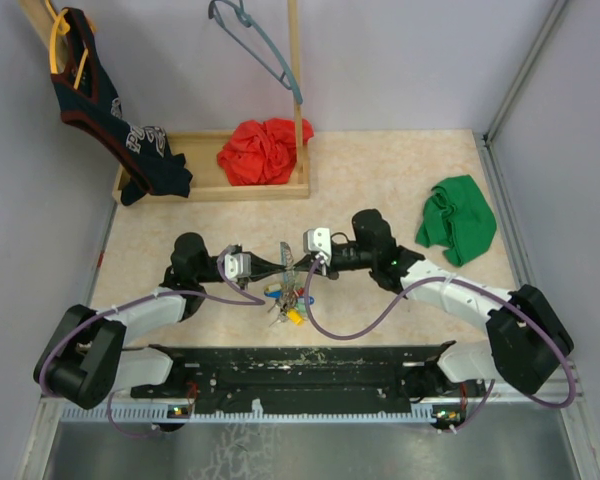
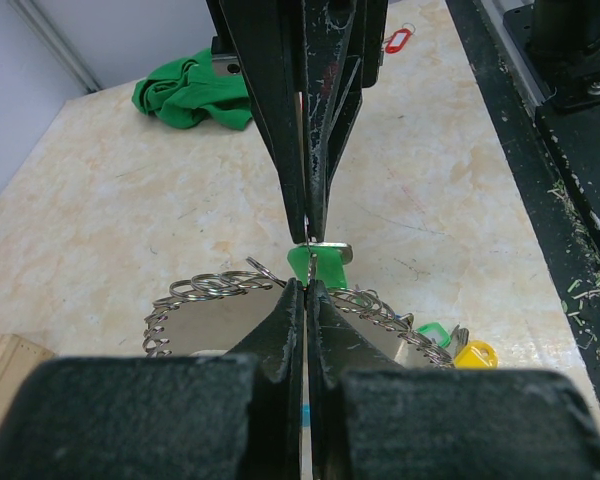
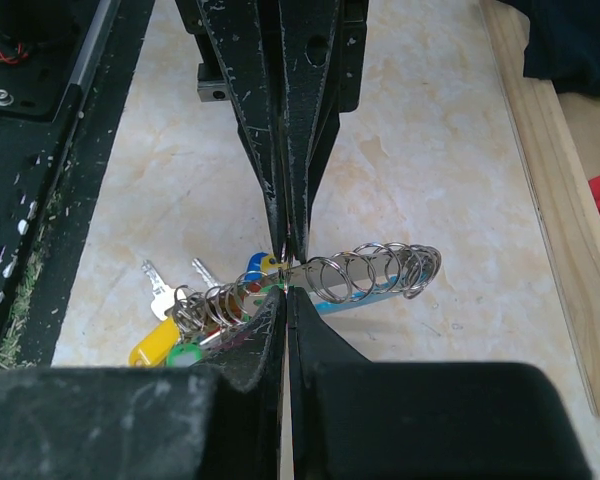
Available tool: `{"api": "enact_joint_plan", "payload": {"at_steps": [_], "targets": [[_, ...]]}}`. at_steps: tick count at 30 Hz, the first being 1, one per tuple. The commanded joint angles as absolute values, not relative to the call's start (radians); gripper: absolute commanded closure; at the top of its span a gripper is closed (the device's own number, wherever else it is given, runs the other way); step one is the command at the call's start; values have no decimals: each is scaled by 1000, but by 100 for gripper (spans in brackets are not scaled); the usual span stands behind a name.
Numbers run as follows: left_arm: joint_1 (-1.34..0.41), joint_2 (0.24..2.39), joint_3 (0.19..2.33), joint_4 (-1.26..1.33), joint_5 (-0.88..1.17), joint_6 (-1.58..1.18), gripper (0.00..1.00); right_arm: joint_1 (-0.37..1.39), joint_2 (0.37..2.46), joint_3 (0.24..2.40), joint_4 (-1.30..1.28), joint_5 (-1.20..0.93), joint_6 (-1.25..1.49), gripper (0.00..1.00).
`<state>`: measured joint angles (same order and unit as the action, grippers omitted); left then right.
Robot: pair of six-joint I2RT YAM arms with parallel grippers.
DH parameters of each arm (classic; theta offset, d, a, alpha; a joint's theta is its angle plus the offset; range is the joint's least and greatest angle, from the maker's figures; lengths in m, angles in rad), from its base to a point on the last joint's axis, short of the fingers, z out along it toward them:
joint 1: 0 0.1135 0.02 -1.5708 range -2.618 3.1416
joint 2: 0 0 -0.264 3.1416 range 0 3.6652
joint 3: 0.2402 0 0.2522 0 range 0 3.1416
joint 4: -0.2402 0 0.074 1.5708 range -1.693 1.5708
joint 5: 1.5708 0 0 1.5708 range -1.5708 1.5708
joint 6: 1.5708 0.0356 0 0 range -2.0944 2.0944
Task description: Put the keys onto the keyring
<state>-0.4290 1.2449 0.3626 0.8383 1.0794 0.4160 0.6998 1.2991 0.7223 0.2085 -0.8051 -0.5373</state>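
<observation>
Enclosing beige marbled tabletop [image 1: 380, 170], pale lilac walls [image 1: 400, 60]

left arm [image 1: 140, 312]: reaches from its base at the near-left corner, forearm low over the desk, angled in towards the middle.
right arm [image 1: 458, 294]: mirrors it from the near-right corner, forearm sloping in and leftwards.
left wrist [image 1: 190, 256]: level, pointing right.
right wrist [image 1: 372, 236]: level, pointing left.
left jaws: pressed together, no gap between the two dark fingers [image 2: 278, 335].
right jaws: likewise closed, fingers [image 3: 315, 345] meeting at a narrow point.
relation: the two sets of jaws face each other tip to tip at mid-desk, nearly touching and in one line.
grip: each tip is closed at a thin metal edge. It is pinched.
</observation>
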Motion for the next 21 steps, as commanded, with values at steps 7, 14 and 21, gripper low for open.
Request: {"api": "enact_joint_plan", "payload": {"at_steps": [7, 14, 21], "targets": [[-422, 1252, 388, 887, 1103, 408, 100, 717, 1313, 789, 196, -824, -558, 100], [-422, 1251, 387, 887, 1093, 408, 100, 718, 1270, 766, 192, -781, -553, 100], [-420, 1247, 386, 885, 1088, 407, 100, 717, 1258, 760, 190, -792, -551, 100]]}}
